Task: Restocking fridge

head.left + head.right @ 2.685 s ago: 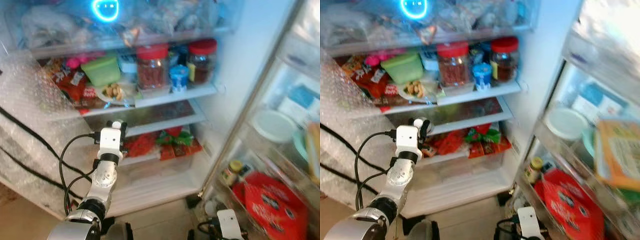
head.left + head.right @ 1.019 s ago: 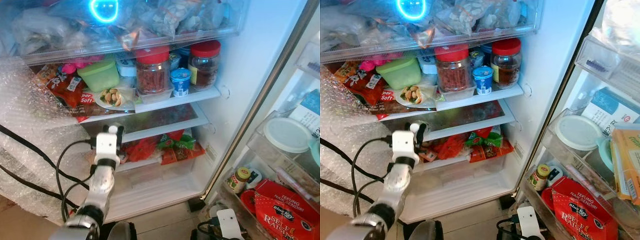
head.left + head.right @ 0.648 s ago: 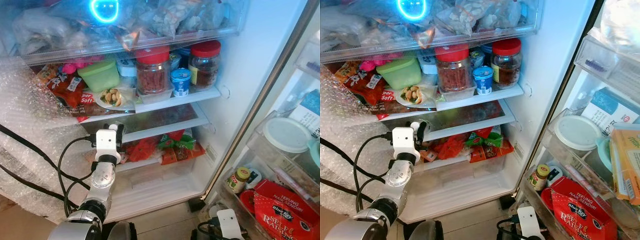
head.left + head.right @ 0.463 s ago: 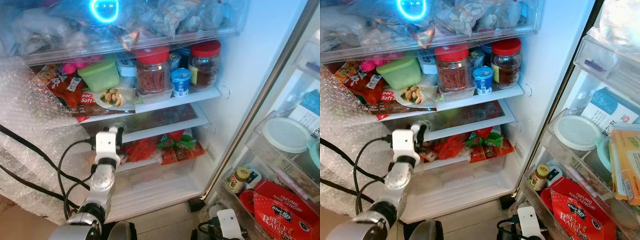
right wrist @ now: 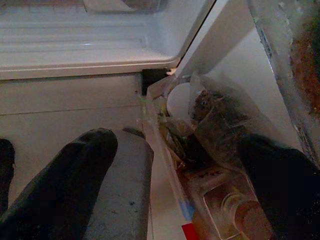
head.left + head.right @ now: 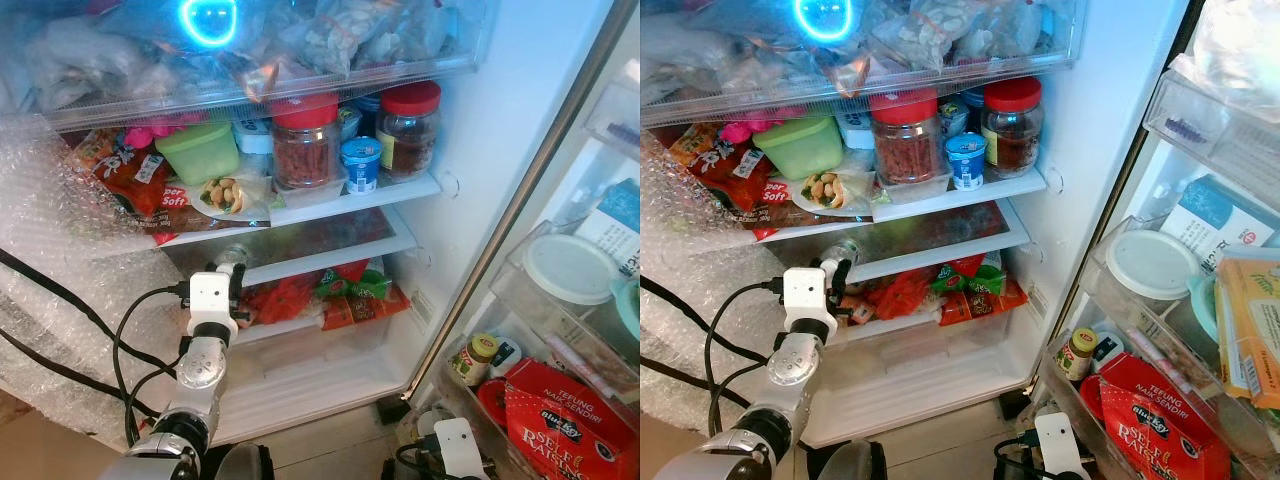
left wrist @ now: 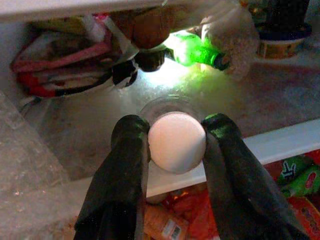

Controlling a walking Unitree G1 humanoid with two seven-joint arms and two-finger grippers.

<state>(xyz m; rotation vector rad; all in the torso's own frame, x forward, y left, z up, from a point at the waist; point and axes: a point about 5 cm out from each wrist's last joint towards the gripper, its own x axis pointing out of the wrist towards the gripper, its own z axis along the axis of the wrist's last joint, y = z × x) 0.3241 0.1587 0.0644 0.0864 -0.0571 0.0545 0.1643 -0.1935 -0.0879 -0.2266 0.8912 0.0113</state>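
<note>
While raised, left tool point(image 7: 175, 145) grips white-capped bottle point(image 7: 177, 141).

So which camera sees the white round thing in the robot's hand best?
The left wrist view: the white-capped clear jar sits close up between the left hand's two black fingers, at the edge of the middle fridge shelf. In both eye views it is just a small, pale blob above the wrist. The right wrist view looks at the floor.

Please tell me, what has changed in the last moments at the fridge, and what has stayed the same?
The left gripper, shut on a white-capped container, has sunk a little and stays at the front edge of the middle shelf. The two red-lidded jars and the green box above stayed put. The right gripper still hangs low, open.
</note>
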